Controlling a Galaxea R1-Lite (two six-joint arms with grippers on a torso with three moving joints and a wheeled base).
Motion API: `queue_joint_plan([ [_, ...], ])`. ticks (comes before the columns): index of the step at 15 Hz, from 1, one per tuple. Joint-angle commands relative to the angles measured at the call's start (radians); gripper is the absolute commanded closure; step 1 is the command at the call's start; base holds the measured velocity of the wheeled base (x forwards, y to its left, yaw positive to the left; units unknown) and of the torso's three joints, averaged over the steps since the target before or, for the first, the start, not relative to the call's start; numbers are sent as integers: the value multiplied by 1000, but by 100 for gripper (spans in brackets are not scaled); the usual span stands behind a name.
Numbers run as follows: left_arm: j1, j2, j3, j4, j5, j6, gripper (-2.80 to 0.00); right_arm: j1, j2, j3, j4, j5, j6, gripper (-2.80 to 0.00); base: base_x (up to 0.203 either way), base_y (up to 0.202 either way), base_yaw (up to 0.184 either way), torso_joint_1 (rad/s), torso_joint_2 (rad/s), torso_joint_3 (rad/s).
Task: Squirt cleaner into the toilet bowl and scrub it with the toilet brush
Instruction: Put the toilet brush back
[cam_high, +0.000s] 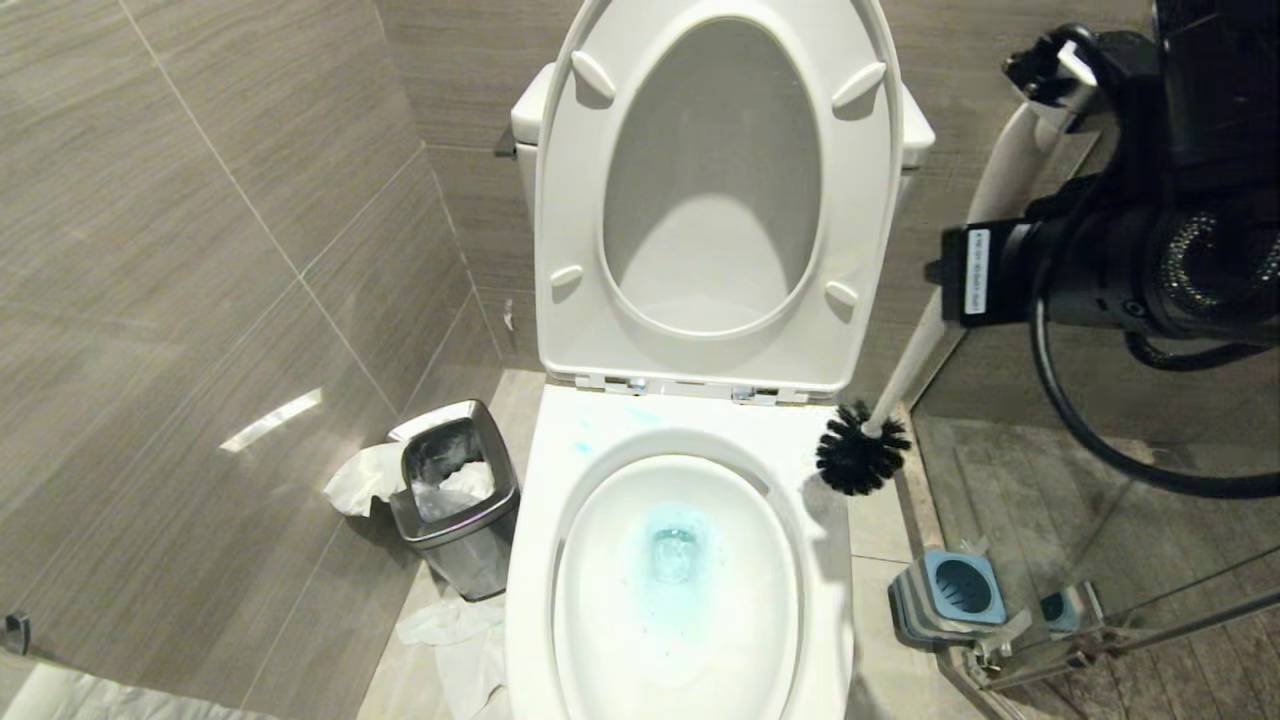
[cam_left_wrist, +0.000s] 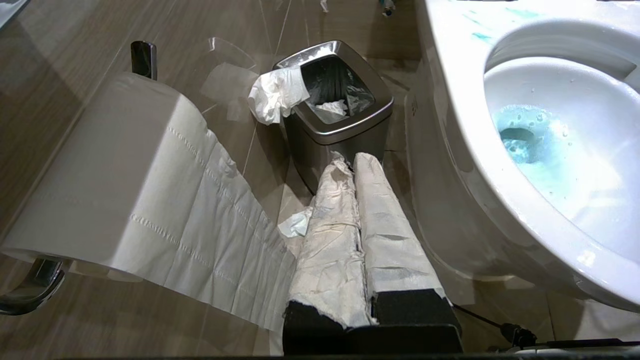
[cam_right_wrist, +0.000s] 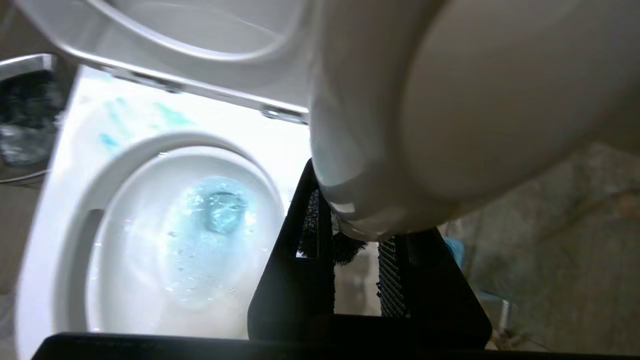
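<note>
The right gripper (cam_high: 1045, 85) pinches the toilet brush (cam_high: 905, 385) by the middle of its white handle, high at the right of the head view; its jaws are closed below the handle's thick end, which fills much of the right wrist view. The handle's long axis slants down and toward the toilet, so the black bristle head (cam_high: 860, 455) hangs in the air just outside the right rear corner of the toilet bowl (cam_high: 545, 560), level with the broad rim and not over the basin. The basin opening lies to the left of the bristles and a little toward the robot; the coming move seems to lead away from it, a swing to the right and then down to the holder. The cleaner (cam_high: 672, 555) already tints the water turquoise, with pale smears on the rear rim, so squirting looks done and scrubbing too. The empty brush holder (cam_high: 950, 590) stands on the floor at the right of the toilet. The left gripper (cam_left_wrist: 352, 200), wrapped in tissue and pressed together on nothing, is parked low at the left of the bowl, near the waste bin (cam_left_wrist: 345, 125); the right arm is plainly the nearer.
</note>
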Motion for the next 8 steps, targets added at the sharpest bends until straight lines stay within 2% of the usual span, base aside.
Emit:
queue_joint_plan([
  [1,1,1,0,0,0,0,0,-100,-81,78,0,26,2,0,0,0,0,0,0,0],
  [4,0,1,0,0,0,0,0,-246,-113,190,-37,92,1,0,0,0,0,0,0,0],
  [8,-1,1,0,0,0,0,0,-390,-105,405,-276,141,-23,0,0,0,0,0,0,0],
])
